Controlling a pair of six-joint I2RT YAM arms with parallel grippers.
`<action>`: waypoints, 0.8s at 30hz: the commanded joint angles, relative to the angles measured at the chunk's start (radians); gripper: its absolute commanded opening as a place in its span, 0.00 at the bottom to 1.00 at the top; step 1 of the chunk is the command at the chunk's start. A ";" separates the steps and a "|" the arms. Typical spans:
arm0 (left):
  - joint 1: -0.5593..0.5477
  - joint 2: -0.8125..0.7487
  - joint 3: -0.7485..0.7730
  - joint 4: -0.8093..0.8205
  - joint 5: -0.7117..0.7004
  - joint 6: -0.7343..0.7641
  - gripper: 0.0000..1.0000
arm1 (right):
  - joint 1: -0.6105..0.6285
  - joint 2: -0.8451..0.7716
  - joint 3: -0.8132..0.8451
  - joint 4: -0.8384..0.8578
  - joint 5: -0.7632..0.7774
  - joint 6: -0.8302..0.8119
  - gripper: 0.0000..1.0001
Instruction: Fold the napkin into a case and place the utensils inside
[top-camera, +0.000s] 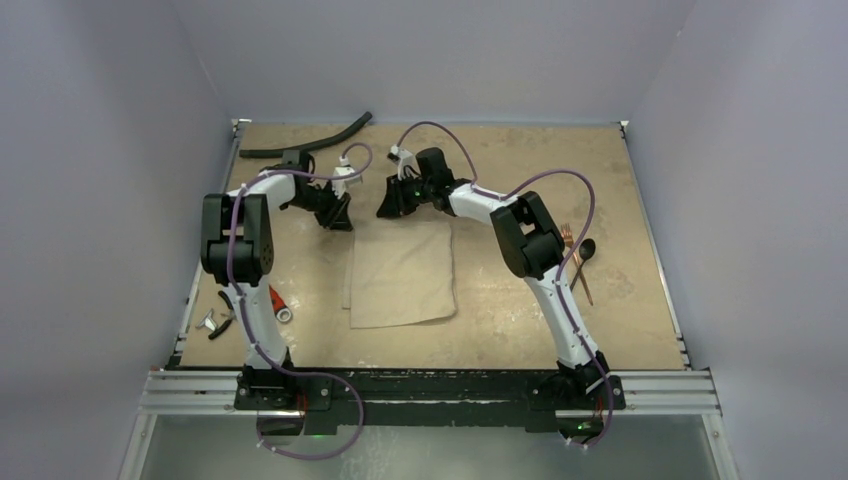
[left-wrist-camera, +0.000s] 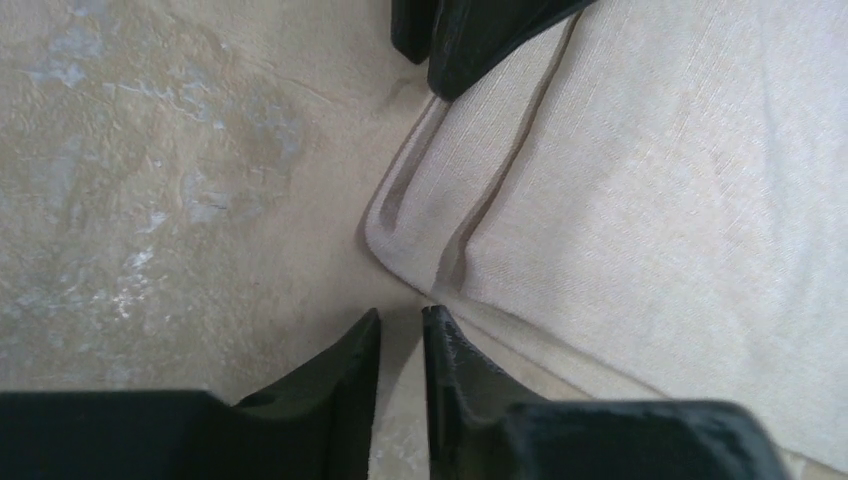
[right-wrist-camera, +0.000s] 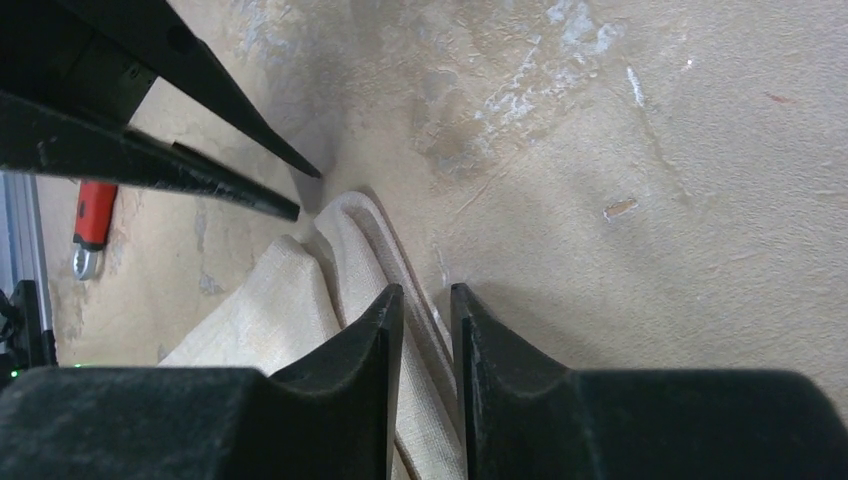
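Around the table on three sides stand plain lavender-grey walls (top-camera: 100, 150). The tabletop (top-camera: 520, 160) is a scuffed tan board with pale worn patches, and an aluminium rail (top-camera: 430, 390) runs along its near edge, where both arm bases are bolted.

The left arm (top-camera: 240, 240) and the right arm (top-camera: 525, 235), white with black joints and looped purple cables, both reach toward the far middle of the board, and their grippers come close together there.

The napkin (top-camera: 400, 275) lies flat at the centre of the table, folded into an upright rectangle. The wrist views show at least two layers with stepped hems at its far left corner. It holds nothing.

The left gripper (left-wrist-camera: 402, 318) sits just off that corner. Its fingers are a narrow slit apart, with only bare table showing between them, so it has hold of nothing. The right gripper (right-wrist-camera: 428, 292) is at the same corner. Its fingers are also a slit apart, and the cloth's hem runs down into the gap. Whether the hem is pinched or only lies beneath them cannot be told.

A long black curved hose (top-camera: 310, 140) rests along the far left edge.

The utensils lie on bare table to the right, well apart from the cloth and just beside the right arm: a copper fork (top-camera: 567, 237) and, touching or nearly touching it, a spoon (top-camera: 587, 248) with a dark round bowl.

At the near left are a red-handled tool (top-camera: 273, 298) and some small metal tools (top-camera: 220, 322).
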 joint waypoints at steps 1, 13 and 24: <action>-0.001 -0.072 -0.021 -0.010 0.035 0.067 0.28 | -0.008 -0.012 -0.007 -0.079 0.043 -0.038 0.31; -0.078 -0.168 -0.097 0.030 -0.090 0.318 0.35 | -0.008 -0.008 -0.015 -0.033 0.045 0.003 0.33; -0.116 -0.147 -0.041 -0.095 -0.095 0.426 0.35 | -0.008 -0.021 -0.049 -0.029 0.029 0.005 0.33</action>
